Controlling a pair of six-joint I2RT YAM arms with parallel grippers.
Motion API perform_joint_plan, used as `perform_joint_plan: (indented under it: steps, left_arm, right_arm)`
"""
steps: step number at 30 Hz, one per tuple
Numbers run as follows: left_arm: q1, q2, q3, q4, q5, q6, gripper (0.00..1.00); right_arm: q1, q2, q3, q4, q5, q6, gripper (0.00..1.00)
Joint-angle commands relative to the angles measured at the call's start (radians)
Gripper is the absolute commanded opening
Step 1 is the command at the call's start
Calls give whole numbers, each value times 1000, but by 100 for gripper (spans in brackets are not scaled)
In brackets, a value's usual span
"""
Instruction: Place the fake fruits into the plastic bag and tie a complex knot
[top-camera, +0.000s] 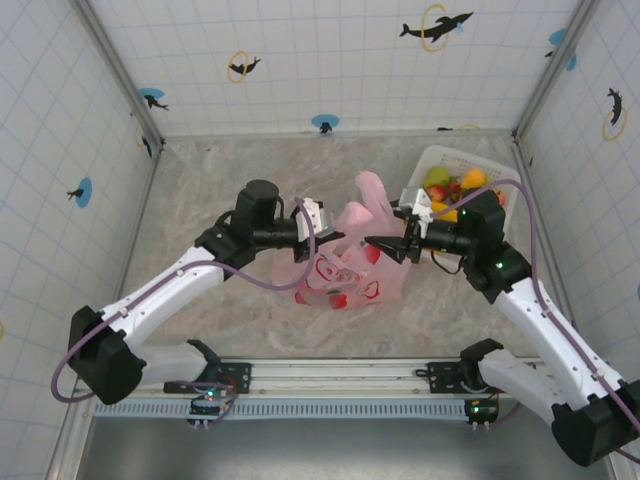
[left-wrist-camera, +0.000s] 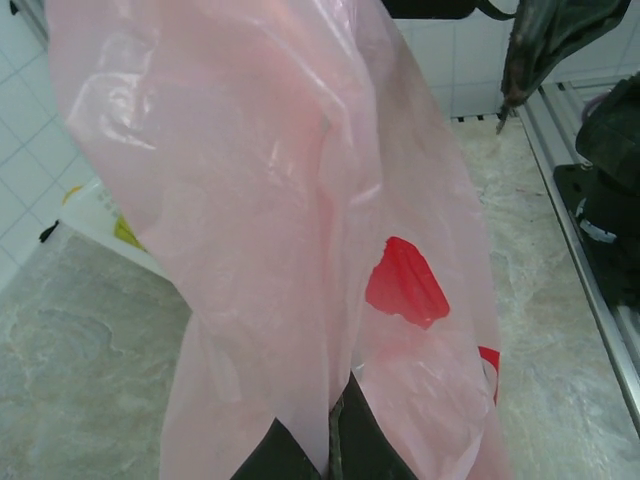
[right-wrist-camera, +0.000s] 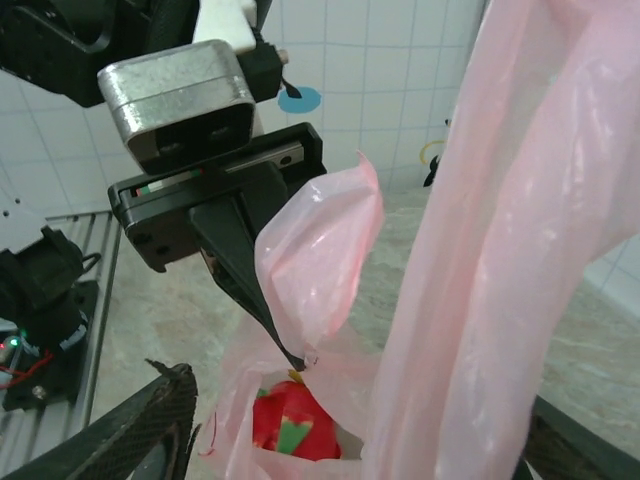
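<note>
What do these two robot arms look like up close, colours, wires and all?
The left arm and right arm have white links, black joints and a purple cable looping along each. The left gripper is a black block tapering into slim dark fingers, topped by a silver box.

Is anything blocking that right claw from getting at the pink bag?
Nothing visible does. The right gripper stands open right at the bag, with a pink strip of it hanging between its jaws. The left gripper pinches the bag's edge close by, beside that strip rather than in front of it.
</note>
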Motion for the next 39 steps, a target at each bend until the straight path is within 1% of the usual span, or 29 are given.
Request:
perform_joint_plan:
  steps: [1,4,6,8,10,15,18,21,26,29,32,34,36,38,39]
  left_arm:
    - [-5,-25,31,-57,66,61,1]
    - [-5,-23,46,-68,100,84,0]
    - [-7,-10,69,-79,130,98,0]
    - [-18,3,93,-96,132,106,0]
    - [-38,21,121,-136,116,136,0]
    - [-84,104,225,-294,60,201,0]
    - [-95,143,288,-353,43,218,0]
    - [-96,150,296,-361,33,225,0]
    - [-96,126,279,-353,16,237,0]
    - [-96,124,278,-352,8,233,0]
    - [-97,127,279,-351,9,233,0]
    - [-98,129,283,-352,8,233,0]
    - [-102,129,290,-352,5,231,0]
    - [-105,127,296,-360,2,237,0]
    - [-107,126,299,-368,1,244,0]
  right_arm:
    - [-12,-31,-37,-40,14,-16,80]
    - [-15,-45,-57,-42,35,-14,79]
    - [-16,-52,-65,-49,54,-11,75]
    - [-18,-61,-72,-55,73,-14,71]
    - [-19,-70,-79,-55,79,-14,71]
    - [-22,-75,-72,-89,73,-26,80]
    - [-20,-72,-66,-136,79,-42,80]
    - [-28,-90,-75,-162,94,-51,81]
    - [-57,-167,-92,-200,99,-41,92]
    - [-70,-217,-118,-207,102,-31,93]
    - [-76,-239,-151,-145,93,4,85]
    - [-76,-222,-142,-138,87,8,75]
    - [-75,-194,-121,-160,94,-5,58]
    - [-75,-164,-106,-177,98,-21,35]
    - [-76,-152,-98,-180,99,-27,25]
